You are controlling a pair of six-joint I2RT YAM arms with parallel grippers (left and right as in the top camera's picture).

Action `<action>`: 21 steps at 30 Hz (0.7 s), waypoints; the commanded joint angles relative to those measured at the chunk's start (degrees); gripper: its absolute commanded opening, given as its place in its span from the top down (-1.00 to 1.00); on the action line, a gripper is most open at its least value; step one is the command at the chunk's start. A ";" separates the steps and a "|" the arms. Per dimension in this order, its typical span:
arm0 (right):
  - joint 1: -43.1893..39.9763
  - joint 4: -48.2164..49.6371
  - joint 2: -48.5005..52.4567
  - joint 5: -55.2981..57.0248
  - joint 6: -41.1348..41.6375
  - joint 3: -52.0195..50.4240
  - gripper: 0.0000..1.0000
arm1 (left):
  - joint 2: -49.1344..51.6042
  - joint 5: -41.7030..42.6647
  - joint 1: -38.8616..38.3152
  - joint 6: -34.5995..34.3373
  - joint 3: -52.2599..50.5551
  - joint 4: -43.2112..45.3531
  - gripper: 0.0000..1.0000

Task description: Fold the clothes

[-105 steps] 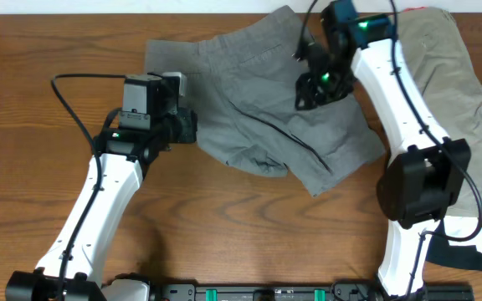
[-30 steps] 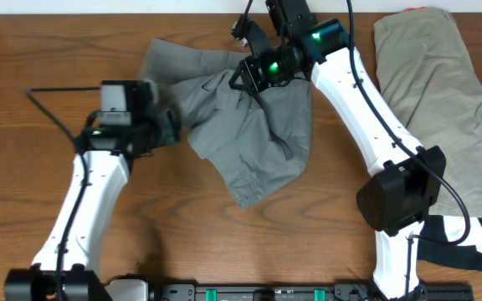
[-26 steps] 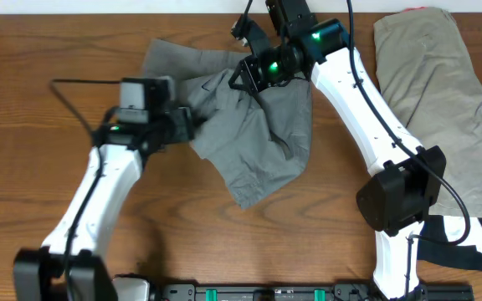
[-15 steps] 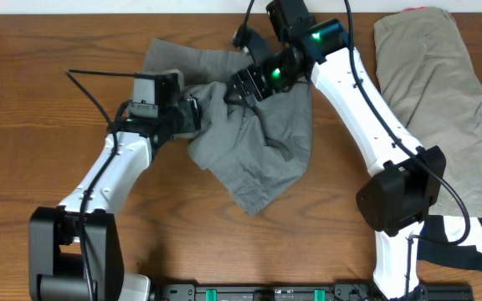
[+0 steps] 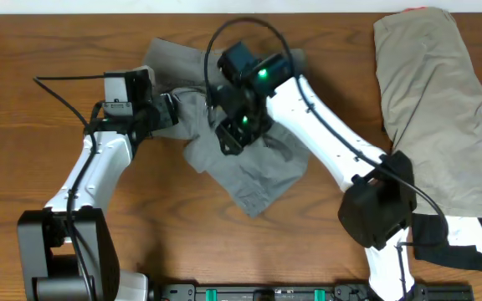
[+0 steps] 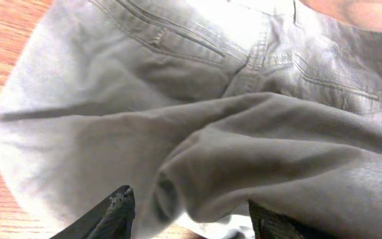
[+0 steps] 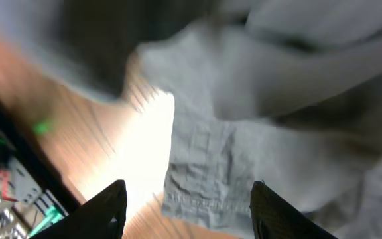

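Grey shorts (image 5: 258,171) lie bunched upper-centre on the desk (image 5: 22,193), long axis slanting toward lower right, with the left tool (image 5: 171,112) spread wide at their left edge and the right tool (image 5: 229,139), also wide, over their middle.

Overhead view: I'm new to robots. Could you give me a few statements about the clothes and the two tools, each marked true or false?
1. The grey shorts lie flat and neatly spread. False: they are bunched and rumpled.
2. A khaki garment lies on the right of the table, apart from both tools. True.
3. The right tool is over the grey shorts. True.
4. The left tool is at the khaki garment. False: it is at the grey shorts' edge.
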 commanded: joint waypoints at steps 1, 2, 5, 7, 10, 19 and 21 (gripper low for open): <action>1.18 2.38 -0.15 2.51 2.08 -4.70 -0.18 | -0.22 -0.31 1.36 0.37 -0.15 0.24 -0.15; 1.49 3.63 -0.15 2.49 2.10 -5.73 -0.21 | -0.22 -0.28 1.66 0.35 -0.15 0.17 -0.15; 2.75 8.96 -0.15 2.23 2.62 -7.74 -0.34 | -0.22 -0.28 2.25 0.37 -0.15 -0.22 -0.15; 3.96 12.87 -0.15 2.75 2.69 -8.17 -0.42 | -0.22 -0.28 2.25 0.37 -0.15 -0.22 -0.14; 5.99 18.99 -0.02 8.41 5.92 -8.66 -0.53 | -0.22 -0.31 2.25 0.37 -0.15 -0.55 -0.15; 9.88 25.79 5.29 19.47 11.63 -10.14 -0.55 | -0.22 -0.31 2.25 0.39 -0.15 -2.38 -0.15; 9.88 25.33 6.78 19.65 12.11 -10.12 -0.38 | -0.22 -0.31 2.25 0.39 -0.15 -2.62 -0.15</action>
